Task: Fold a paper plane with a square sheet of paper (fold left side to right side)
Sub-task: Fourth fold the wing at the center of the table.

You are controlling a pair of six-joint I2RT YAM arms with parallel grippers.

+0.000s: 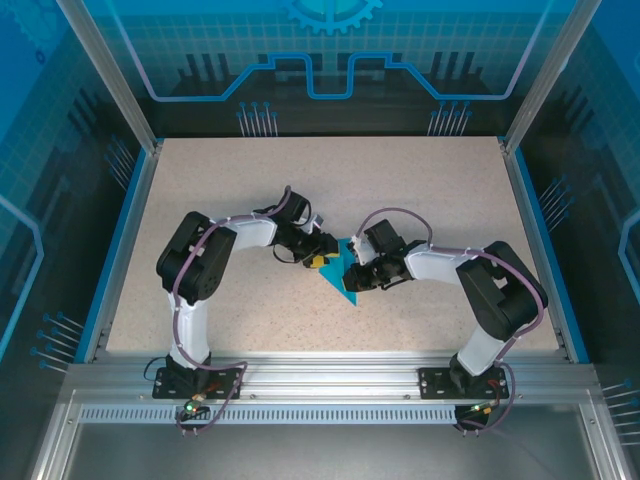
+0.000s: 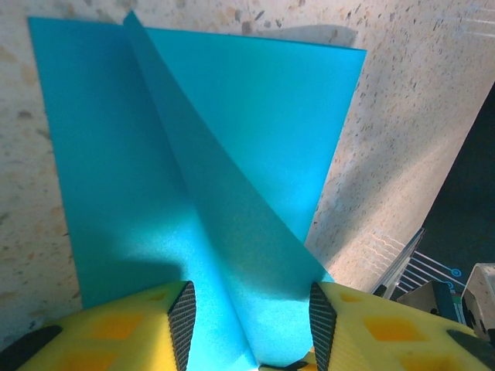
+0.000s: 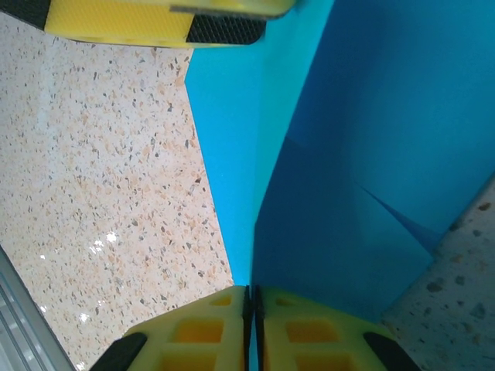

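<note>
The square sheet of paper [image 1: 345, 275] is bright blue and lies partly folded at the middle of the table, between the two grippers. In the left wrist view the paper [image 2: 232, 154] has a raised flap with a slanting crease that runs down between the fingers of my left gripper [image 2: 251, 328]. Those jaws stand apart and do not clamp it. My left gripper [image 1: 320, 260] sits at the paper's left side. My right gripper [image 1: 362, 280] is at its right side. In the right wrist view the right gripper [image 3: 251, 301] is shut on the edge of the upright flap of paper [image 3: 371, 154].
The speckled beige table [image 1: 300, 190] has a blue rim on both sides and an aluminium rail [image 1: 330, 370] along the near edge. Transparent walls enclose the cell. A yellow finger of the left gripper [image 3: 155, 19] crosses the top of the right wrist view.
</note>
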